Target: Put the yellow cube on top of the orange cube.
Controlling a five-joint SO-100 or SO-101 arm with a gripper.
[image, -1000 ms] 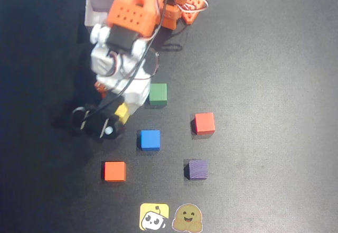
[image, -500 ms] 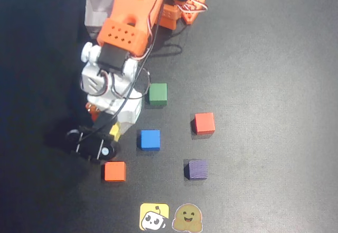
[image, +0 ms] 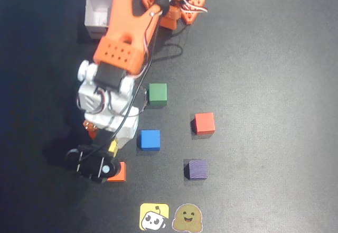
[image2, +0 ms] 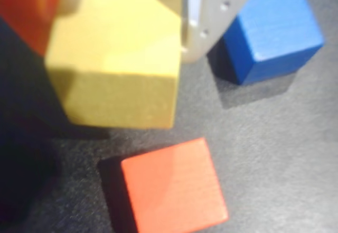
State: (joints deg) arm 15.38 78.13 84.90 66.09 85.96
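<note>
The arm (image: 124,43) reaches down the overhead view from its base at the top edge, ending over the lower left part of the dark surface (image: 264,58). The gripper (image: 108,156) carries the yellow cube (image2: 119,58): the jaws are pinching it, with a pale finger (image2: 211,16) pressed against its right face in the wrist view. In the overhead view only a thin yellow sliver (image: 113,147) shows beneath the wrist.

The yellow cube is clear of the surface and hangs just above and to the left of the orange cube (image2: 174,188) in the wrist view, with no contact between them. The orange cube (image: 119,172) rests flat on the surface, partly covered by the black gripper body in the overhead view.

Relative to the orange cube in the overhead view:
- blue cube (image: 149,139): near, up and to the right;
- purple cube (image: 198,169): to the right, well apart;
- red cube (image: 204,123): farther up and right;
- green cube (image: 158,94): well above;
- two stickers (image: 154,216) (image: 188,218): below and right;
- a white box (image: 97,14): far above, beside the arm.
</note>
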